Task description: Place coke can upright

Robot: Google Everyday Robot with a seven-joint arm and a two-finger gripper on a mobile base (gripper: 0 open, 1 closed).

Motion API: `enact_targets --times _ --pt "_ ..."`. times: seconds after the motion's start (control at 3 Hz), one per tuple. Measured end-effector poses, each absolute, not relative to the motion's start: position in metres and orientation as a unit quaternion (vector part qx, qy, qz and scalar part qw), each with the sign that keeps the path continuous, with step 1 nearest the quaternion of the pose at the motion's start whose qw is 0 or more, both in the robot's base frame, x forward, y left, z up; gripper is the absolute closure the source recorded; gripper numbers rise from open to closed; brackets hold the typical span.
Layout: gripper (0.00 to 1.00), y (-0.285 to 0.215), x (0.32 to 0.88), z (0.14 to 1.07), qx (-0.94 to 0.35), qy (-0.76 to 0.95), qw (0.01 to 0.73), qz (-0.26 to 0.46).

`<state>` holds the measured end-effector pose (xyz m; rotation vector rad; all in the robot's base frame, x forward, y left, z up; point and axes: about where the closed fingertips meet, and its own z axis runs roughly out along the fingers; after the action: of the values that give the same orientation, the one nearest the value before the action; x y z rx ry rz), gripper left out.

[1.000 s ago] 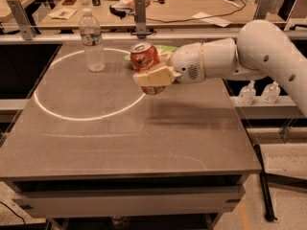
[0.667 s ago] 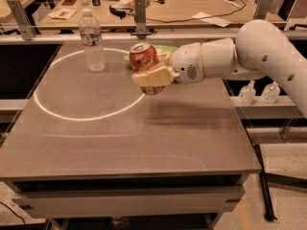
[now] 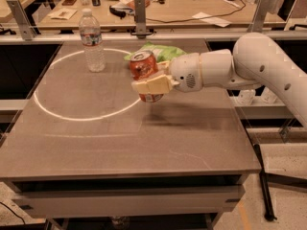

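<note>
The coke can [image 3: 144, 67] is orange-red with a silver top. It stands nearly upright, tilted slightly, in the middle of the grey table [image 3: 120, 133], its base at or just above the surface. My gripper [image 3: 149, 84] reaches in from the right and is shut on the can's middle, the cream fingers [image 3: 152, 85] across its front. The lower part of the can shows below the fingers.
A clear water bottle [image 3: 92, 42] stands at the back left inside a white circle [image 3: 76, 116] marked on the table. A green snack bag [image 3: 158, 51] lies just behind the can. A railing and a cluttered desk are beyond the far edge.
The can and gripper have shifted slightly; the can looks a little lower and more upright than a second ago. The grip is unchanged.
</note>
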<state>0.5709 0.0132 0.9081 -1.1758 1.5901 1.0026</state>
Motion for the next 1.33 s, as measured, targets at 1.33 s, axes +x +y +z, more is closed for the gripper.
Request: enact_targets --times 1.33 --pt "1.0 0.011 0.56 0.873 -0.457 0.607 0.486 0.431"
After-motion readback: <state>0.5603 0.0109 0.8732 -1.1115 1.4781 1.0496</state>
